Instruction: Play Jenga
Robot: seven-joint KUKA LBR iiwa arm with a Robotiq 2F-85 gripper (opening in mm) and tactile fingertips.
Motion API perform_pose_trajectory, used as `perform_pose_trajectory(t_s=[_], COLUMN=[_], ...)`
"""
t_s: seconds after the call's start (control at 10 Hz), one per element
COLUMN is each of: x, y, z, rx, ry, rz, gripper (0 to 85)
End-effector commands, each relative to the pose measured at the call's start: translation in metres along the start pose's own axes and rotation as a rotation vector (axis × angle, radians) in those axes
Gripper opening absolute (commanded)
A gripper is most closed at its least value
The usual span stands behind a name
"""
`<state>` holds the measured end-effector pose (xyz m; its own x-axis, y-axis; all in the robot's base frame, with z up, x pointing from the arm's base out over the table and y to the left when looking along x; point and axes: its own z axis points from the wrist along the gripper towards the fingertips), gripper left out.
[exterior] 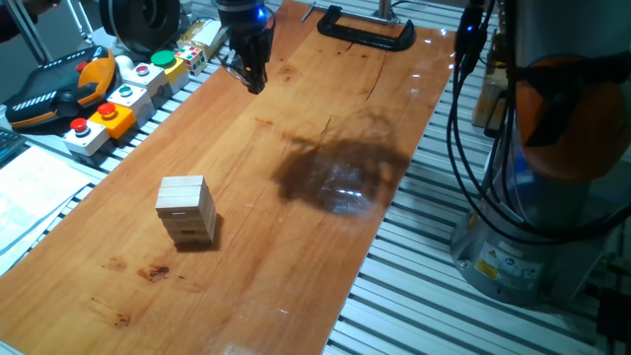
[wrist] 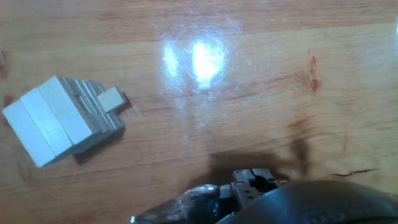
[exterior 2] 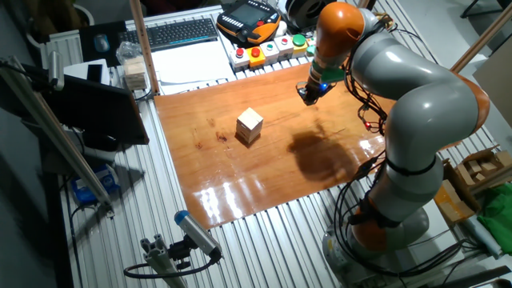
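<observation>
We find the Jenga tower standing alone mid-board on the wooden tabletop, one block jutting from its side. Gripper hangs well apart, near the button boxes; its jaws are shut. Bare wood surrounds the tower; a clamp grips the far edge.

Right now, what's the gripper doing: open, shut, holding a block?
Gripper: holds nothing and hangs well away from the small tower of pale wooden blocks; its fingers are shut.
</observation>
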<state>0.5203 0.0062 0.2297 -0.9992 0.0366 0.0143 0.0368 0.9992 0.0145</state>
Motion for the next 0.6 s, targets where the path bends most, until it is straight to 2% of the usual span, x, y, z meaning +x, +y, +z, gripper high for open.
perform_pose_trajectory(t_s=[0.0,0.2,0.5], x=[-0.002,-0.008,-0.025], y=[0.003,0.012,0.031], z=[0.004,0.011,0.025], rx=[0.0,0.014,0.067], ry=[0.0,-0.015,-0.011], rz=[0.009,0.015,0.011], gripper=[0.7,0.7,0.7])
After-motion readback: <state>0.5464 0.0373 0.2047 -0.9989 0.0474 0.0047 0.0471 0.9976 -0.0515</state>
